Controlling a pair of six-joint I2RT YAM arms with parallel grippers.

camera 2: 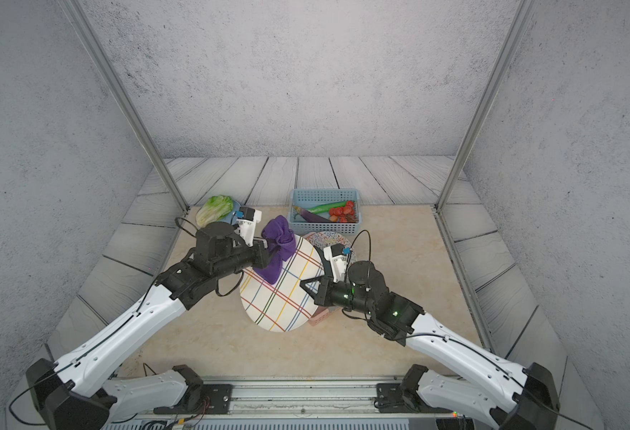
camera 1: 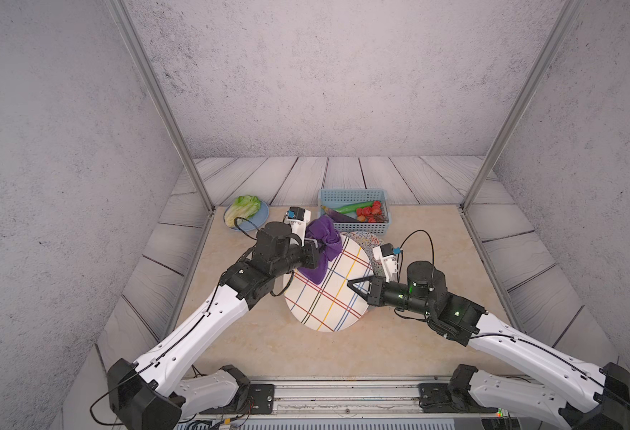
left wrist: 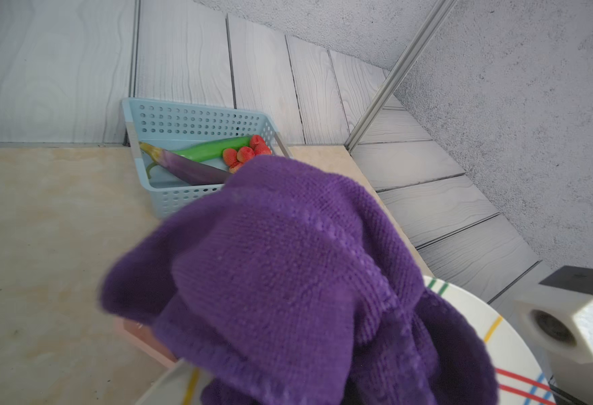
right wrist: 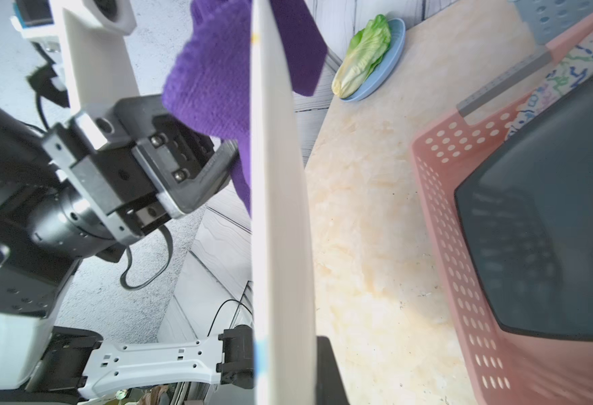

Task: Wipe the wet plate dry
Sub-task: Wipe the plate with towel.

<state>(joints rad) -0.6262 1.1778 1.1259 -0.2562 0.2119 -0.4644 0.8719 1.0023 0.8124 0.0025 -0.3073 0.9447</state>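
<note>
In front of the blue basket (camera 1: 354, 194), on the robot's side of it, the right pincer (camera 1: 351, 285) is clamping the rim of the striped plate (camera 1: 328, 294) and holding it steeply tilted above the surface (camera 1: 269, 346). The left pincer (right wrist: 226, 157) is gripping the purple cloth (camera 1: 323, 244), jaws together on its folds, and pressing it to the plate's edge nearest the basket. Good wiping here is probably calling for firm, overlapping strokes from that edge down the striped face, with the right pincer bracing the rim. Too hard a push is risking a slip. Both top views are showing the striped face and how little of it the cloth is covering. The right wrist view is showing the plate edge-on, with cloth on both sides of the rim and a pink basket (right wrist: 445, 217) beside it. The left wrist view is showing mostly cloth, which is hiding its own pincer.
</note>
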